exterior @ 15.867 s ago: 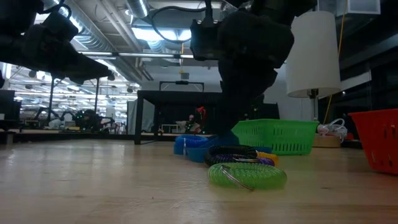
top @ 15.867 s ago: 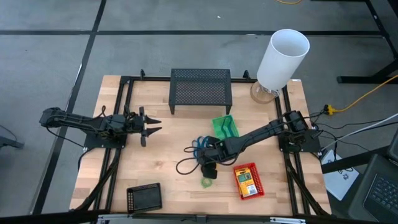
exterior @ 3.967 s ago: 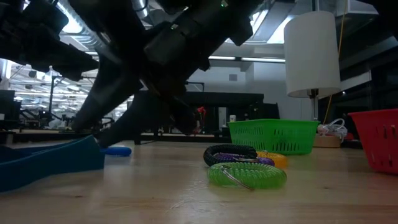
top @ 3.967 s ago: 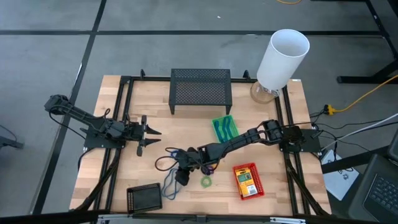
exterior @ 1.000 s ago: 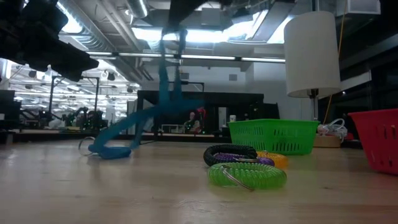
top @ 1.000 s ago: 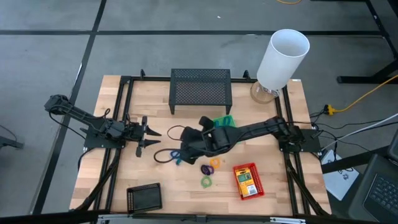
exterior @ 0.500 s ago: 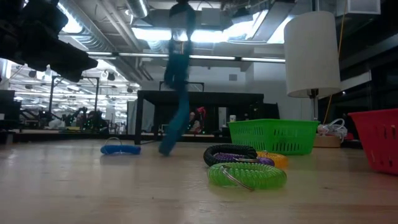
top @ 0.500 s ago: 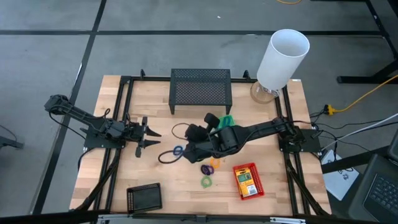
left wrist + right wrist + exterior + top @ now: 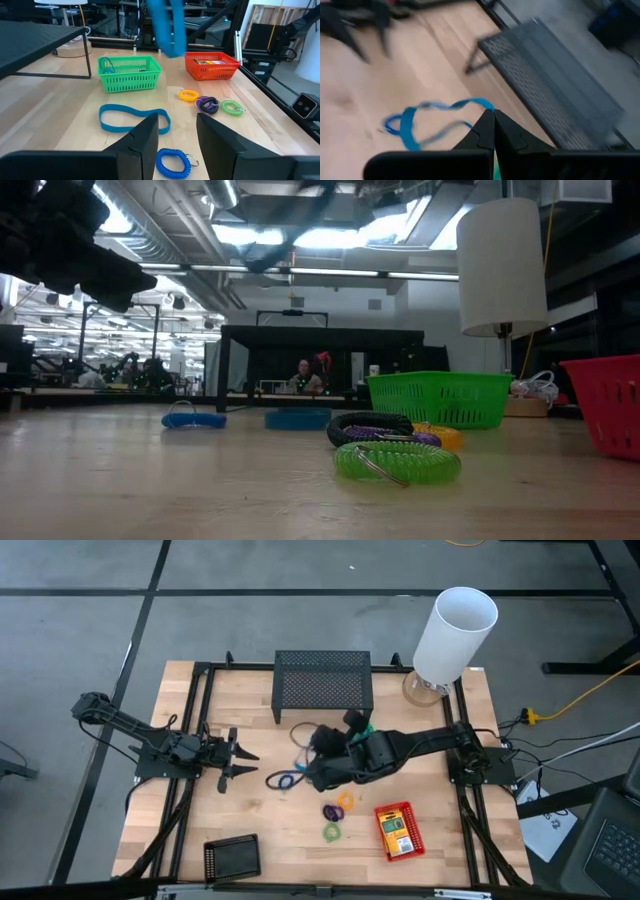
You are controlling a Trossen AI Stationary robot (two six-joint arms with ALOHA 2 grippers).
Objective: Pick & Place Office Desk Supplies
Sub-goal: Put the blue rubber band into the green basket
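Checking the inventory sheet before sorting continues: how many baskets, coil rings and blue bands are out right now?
Baskets: 3 (green, red, black)
Coil rings: 5 (blue, orange, purple, black, green)
Blue bands: 2 (one lying flat, one hanging from the right gripper)
Total: 10
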